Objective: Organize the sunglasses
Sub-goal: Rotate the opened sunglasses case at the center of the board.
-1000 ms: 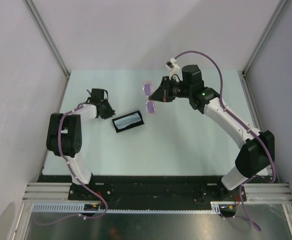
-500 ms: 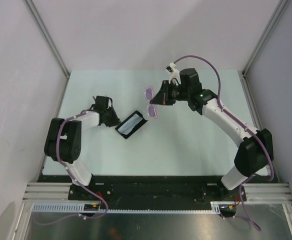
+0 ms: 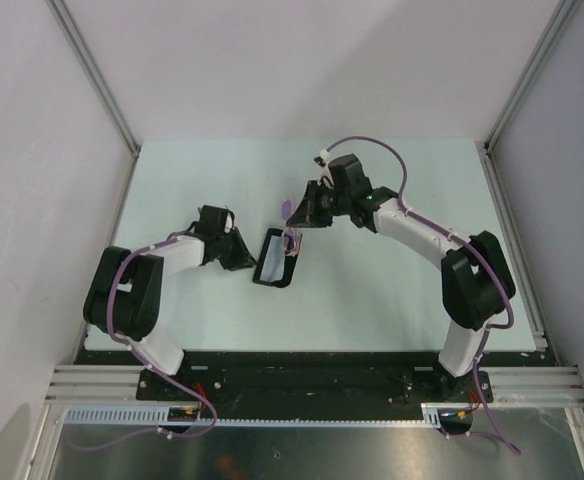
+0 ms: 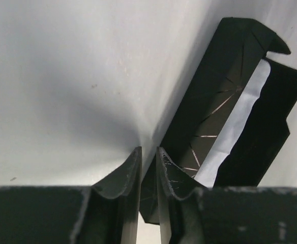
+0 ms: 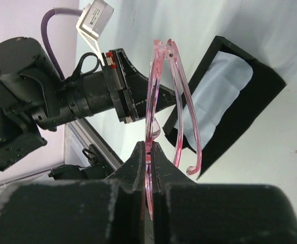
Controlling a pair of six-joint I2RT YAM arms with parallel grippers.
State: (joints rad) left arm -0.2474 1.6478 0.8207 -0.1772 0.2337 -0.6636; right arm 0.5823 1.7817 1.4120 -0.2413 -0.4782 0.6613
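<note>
Right gripper (image 5: 148, 150): I'm watching it pinching the small sunglasses (image 5: 151, 96), thin translucent pink frame and purple lenses, tight by the frame.
Sunglasses: folded, sticking out from its fingertips, just over the open black oblong case (image 5: 263, 84) holding a light blue cloth (image 5: 217, 84).
Left gripper (image 4: 148, 157): narrowed to a slit, sitting at the case's edge.

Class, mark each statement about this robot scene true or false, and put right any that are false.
1. The right gripper is shut on the sunglasses. True.
2. The black case is closed. False: it lies open, with a light blue cloth inside.
3. The sunglasses lie flat on the table. False: the right gripper holds them up off it, near the case.
4. The left gripper is right beside the case. True.
</note>
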